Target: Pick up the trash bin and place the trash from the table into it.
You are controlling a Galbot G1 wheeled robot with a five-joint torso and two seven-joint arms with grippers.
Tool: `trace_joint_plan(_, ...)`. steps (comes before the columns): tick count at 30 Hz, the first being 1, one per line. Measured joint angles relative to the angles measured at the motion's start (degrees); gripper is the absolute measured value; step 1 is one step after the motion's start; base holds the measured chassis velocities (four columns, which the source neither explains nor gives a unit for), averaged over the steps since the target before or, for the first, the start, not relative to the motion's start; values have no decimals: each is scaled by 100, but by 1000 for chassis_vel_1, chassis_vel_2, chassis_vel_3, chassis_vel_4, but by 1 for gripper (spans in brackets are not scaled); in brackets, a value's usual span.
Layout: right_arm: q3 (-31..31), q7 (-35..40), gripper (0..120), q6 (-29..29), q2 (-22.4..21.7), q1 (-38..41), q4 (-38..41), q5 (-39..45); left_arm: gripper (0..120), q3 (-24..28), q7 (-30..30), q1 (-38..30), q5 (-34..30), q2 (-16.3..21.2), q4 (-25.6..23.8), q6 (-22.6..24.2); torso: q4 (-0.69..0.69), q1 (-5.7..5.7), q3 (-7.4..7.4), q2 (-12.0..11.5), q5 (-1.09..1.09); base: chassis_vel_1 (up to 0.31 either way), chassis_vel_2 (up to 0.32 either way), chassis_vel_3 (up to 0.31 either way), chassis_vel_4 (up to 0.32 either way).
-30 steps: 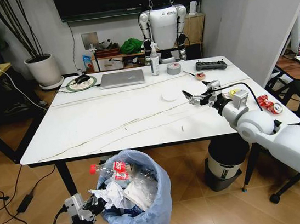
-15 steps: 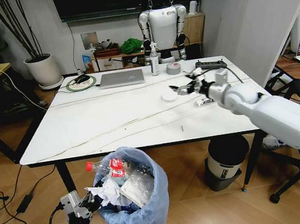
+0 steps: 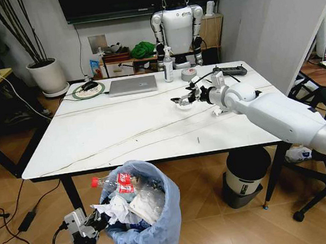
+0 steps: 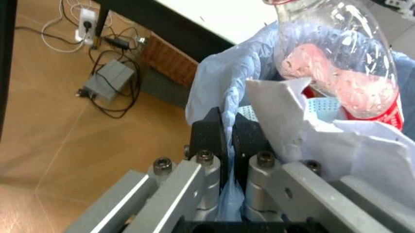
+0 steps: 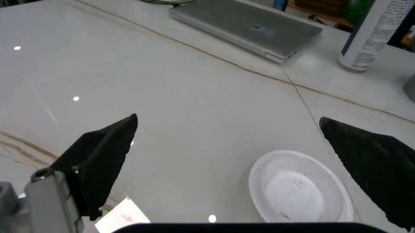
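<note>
Right claw (image 3: pixel 182 100) swung from right of the white lid (image 3: pixel 183 105) to over it, spread wide

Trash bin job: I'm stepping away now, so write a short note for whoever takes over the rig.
Left gripper: shut on the rim of the trash bin, holding it below the table's near edge.
Right gripper: open, over the table above a white lid.
Done: the bin already holds a red-capped bottle and crumpled tissues.
Left: the white lid and a small wrapper beside the right arm. The laptop and spray bottle stay.
</note>
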Motion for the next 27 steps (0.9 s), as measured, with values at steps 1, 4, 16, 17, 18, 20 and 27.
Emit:
trace_joint_plan(1, -24, -69, 100, 1, 108, 41, -145, -36, 0, 3, 3, 12, 4, -1, 0, 0, 0, 0, 0, 0, 0, 0, 0, 0, 0)
trace_joint_plan(4, -108, -243, 100, 49, 387, 123, -484, -171, 0, -10, 3, 20, 1, 7, -33, 0, 2, 0, 0, 0, -1, 0, 0, 0, 0)
trace_joint_plan(16, -41, -642, 100, 242, 873, 79, -1437, -711, 0, -53, 4, 72, 0, 7, -108, 0, 0, 0, -1, 0, -1, 0, 0, 0, 0)
trace_joint_plan(17, -32, -682, 100, 256, 845, 57, -1491, -783, 0, -51, 6, 72, 2, 5, -109, 0, 1, 0, -1, 0, -1, 0, 0, 0, 0)
trace_joint_plan(18, -27, -706, 100, 268, 804, 31, -1526, -831, 0, -49, 6, 72, 5, 2, -110, -1, 2, 0, -1, 0, 0, 0, 0, 0, 0)
trace_joint_plan(20, 6, -742, 100, 284, 697, -38, -1564, -889, 0, -45, 9, 73, 10, -2, -112, -3, -1, 0, -1, 0, 0, 0, 0, 0, 0)
trace_joint_plan(27, 125, -736, 98, 338, 598, -168, -1654, -964, 0, -18, 16, 69, 29, -16, -121, -7, -2, 0, 0, 0, 2, 0, 0, 0, 0)
